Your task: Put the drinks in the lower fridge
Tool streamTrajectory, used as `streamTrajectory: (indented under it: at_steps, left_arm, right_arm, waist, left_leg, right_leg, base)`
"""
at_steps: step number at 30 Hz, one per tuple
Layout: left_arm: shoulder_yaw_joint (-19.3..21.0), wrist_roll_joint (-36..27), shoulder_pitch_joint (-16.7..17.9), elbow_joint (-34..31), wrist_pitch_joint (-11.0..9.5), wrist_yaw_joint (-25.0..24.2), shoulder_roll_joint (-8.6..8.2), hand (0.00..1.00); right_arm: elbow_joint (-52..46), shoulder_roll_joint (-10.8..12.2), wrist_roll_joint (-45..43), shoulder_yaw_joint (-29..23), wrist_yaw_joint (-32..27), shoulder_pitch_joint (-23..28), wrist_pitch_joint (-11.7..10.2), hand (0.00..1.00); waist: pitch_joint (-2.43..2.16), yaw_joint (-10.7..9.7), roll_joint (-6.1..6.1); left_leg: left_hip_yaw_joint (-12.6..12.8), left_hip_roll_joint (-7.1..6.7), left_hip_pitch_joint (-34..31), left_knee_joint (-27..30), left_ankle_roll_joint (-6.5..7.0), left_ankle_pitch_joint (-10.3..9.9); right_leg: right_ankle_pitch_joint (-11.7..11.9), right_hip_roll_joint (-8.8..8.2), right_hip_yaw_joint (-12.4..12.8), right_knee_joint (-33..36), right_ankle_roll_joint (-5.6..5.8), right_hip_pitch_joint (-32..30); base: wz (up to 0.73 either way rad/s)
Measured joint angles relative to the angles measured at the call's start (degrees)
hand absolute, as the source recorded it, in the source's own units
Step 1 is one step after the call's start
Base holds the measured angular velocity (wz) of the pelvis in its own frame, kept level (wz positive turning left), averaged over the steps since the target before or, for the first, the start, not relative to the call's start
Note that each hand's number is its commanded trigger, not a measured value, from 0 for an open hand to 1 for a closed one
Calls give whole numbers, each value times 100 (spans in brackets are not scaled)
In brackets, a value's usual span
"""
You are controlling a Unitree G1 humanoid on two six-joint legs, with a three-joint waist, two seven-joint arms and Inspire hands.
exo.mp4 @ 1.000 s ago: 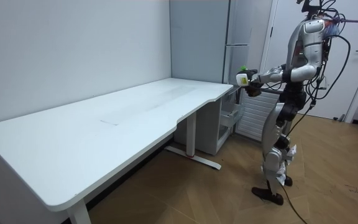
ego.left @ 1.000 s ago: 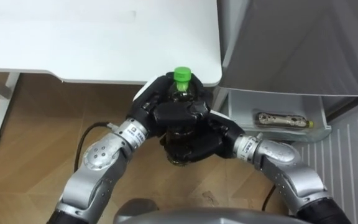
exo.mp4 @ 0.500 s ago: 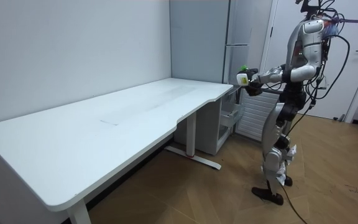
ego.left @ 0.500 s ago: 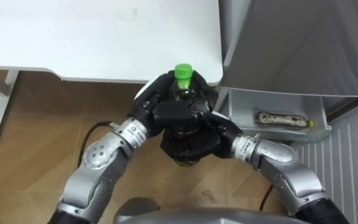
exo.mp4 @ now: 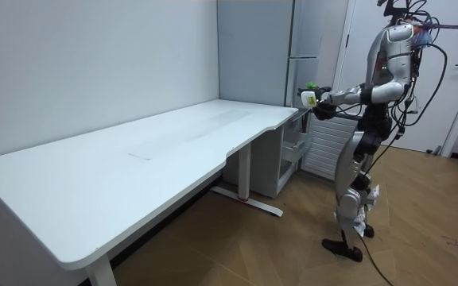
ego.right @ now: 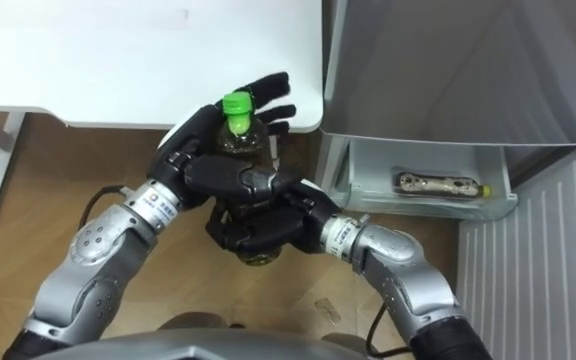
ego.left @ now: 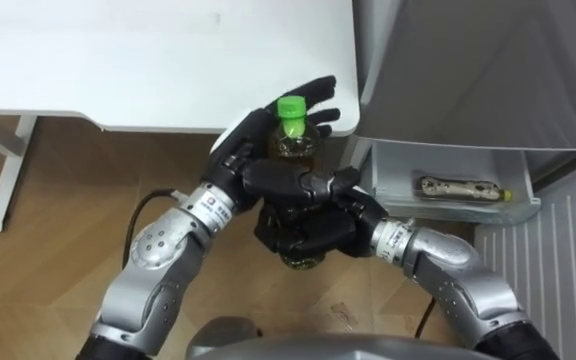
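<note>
Right hand (ego.left: 303,215) grips the upright green-capped bottle (ego.left: 293,143); left hand (ego.left: 240,152) rests straight-fingered behind it. Fridge bin (ego.left: 438,158) lies to the right, nearer the right arm.

The bottle (ego.left: 293,140) is held upright between the hands, with the left hand (ego.left: 240,160) spread behind it and the right hand (ego.left: 303,225) wrapped round its lower part. The table (ego.left: 148,60) is set beyond them, leftward. To their right, a second bottle (ego.left: 458,189) is laid in an open tray (ego.left: 438,160).
</note>
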Motion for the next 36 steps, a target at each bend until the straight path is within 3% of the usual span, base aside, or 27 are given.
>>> streamTrajectory:
  at_steps: [6, 9, 14, 24, 32, 36]
  left_arm:
    - [8, 178, -80, -176, -64, 97, -11, 0]
    - [200, 337, -91, -438, -65, 105, -32, 0]
    - [851, 333, -419, -927, -243, 375, -120, 0]
    - [1994, 684, -546, -1309, -482, 1101, -189, 0]
    - [3029, 721, -666, -1310, -611, 2090, -208, 0]
    - [3239, 729, -664, -1273, -615, 2663, -204, 0]
  right_arm:
    - [-2, 6, 220, 28, 0, 3, -31, 100]
    - [-1, 5, 220, 22, 7, 43, -35, 100]
    - [3, -96, 217, 12, 77, 204, -29, 100]
    - [0, -122, 201, -468, 201, 310, -27, 100]
    - [-1, -103, 182, -741, 206, 489, -28, 100]
    - [-4, -124, 179, -736, 191, 752, -22, 100]
  waist:
    - [-2, 4, 23]
    - [-1, 23, 22]
    - [8, 130, 38]
    - [21, 253, 194]
    - [3, 524, 251]
    - [3, 727, 251]
  left_leg:
    - [9, 3, 34, -6, 0, 0]
    - [13, 3, 112, -29, 0, 0]
    - [15, 3, 169, -45, 0, 0]
    - [-14, -2, 256, -84, -1, 0]
    - [-23, -2, 312, -127, -5, 1]
    - [-11, -7, 379, -138, -5, 1]
  right_leg:
    - [1, 0, 9, -5, -2, 20]
    - [2, -1, 10, -10, -3, 88]
    - [2, 3, 4, -23, -3, 160]
    - [2, 7, -18, -49, -3, 241]
    - [4, 13, -23, -119, -7, 303]
    - [4, 7, 4, -122, -6, 323]
  base:
    - [0]
    - [0]
    - [0]
    - [1]
    - [0]
    - [-2]
